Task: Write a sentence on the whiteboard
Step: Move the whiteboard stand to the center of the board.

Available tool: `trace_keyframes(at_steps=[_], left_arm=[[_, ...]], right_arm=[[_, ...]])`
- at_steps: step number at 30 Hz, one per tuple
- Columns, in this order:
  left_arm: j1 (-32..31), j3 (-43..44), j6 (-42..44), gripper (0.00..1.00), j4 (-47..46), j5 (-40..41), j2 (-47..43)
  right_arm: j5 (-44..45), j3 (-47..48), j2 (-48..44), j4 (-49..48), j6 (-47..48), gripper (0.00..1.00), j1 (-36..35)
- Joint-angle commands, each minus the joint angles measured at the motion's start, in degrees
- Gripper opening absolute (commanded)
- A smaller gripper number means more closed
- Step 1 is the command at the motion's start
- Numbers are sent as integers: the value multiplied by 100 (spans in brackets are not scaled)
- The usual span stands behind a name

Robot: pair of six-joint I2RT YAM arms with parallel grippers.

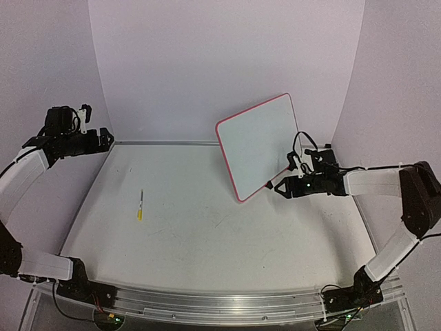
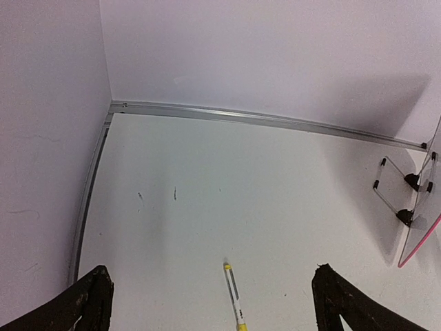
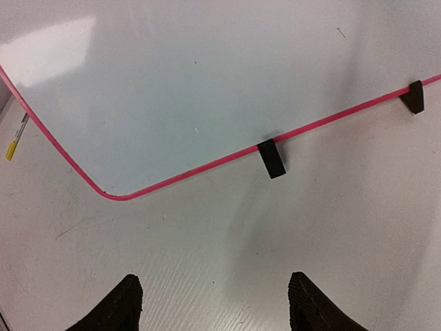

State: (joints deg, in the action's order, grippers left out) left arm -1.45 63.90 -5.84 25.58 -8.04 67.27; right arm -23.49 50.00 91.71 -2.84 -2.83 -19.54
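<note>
The whiteboard (image 1: 258,143) stands tilted on two black feet at the right back of the table, white with a red-pink rim; its face is blank and no sentence shows on it. It also shows in the right wrist view (image 3: 172,89) and edge-on in the left wrist view (image 2: 422,243). A yellow-and-white marker (image 1: 140,205) lies flat on the table at the left, also in the left wrist view (image 2: 234,298). My left gripper (image 1: 105,138) is open and empty, high at the far left. My right gripper (image 1: 281,187) is open and empty, just right of the whiteboard's lower corner.
White walls close the back and both sides. A metal rail (image 2: 262,118) runs along the table's far edge, and another along the near edge (image 1: 220,300). A wire stand (image 2: 403,196) props the whiteboard from behind.
</note>
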Motion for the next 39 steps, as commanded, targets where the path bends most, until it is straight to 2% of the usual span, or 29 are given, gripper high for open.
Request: trace_keyframes(at_steps=[1,5,17,30,39], left_arm=[[-4,-7,94,100,-335,-289,-92],[-4,-78,105,99,-354,-286,-149],[-5,-52,69,99,-313,-330,-152],[-4,-102,26,99,-377,-361,-192],[-4,-93,32,99,-369,-328,-123]], right_arm=[[311,621,714,-85,233,62,-169],[608,1002,1277,-201,237,59,-167],[708,2026,2376,94,615,49,-165],[473,2283,2743,200,879,39,-193],[628,2095,2632,99,887,33,-576]])
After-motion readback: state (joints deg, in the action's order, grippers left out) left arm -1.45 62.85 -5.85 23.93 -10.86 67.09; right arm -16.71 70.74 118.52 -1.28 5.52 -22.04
